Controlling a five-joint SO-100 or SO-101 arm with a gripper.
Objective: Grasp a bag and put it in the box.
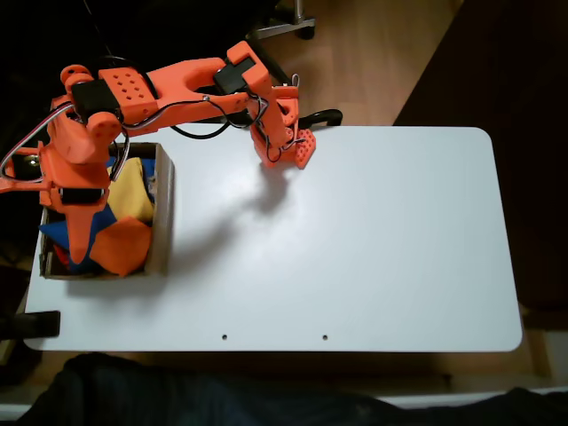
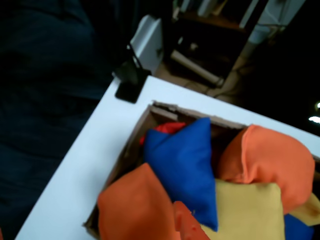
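1. Could not tell from either view whether the fingers (image 1: 81,241) stood wide or narrow; saw them only as an orange wedge aimed toward the lower edge of the fixed view, hanging over the left half of the box (image 1: 165,209).
2. Found nothing visibly gripped; judged them probably empty, though without certainty.
3. Placed the bag (image 2: 134,206) at lower left of the wrist view, lying inside the box against its near wall and partly over the blue bag (image 2: 186,167).
4. Noted beside these a rounder orange bag (image 2: 270,161), a yellow bag (image 2: 247,212) and a red scrap (image 2: 167,128) in the far corner, all crowded within the cardboard walls.
5. Saw the white surface (image 1: 355,240) bare to the right of the box in the fixed view.
6. Judged the task essentially complete: bag in the box, with only lifting the arm clear left to do.
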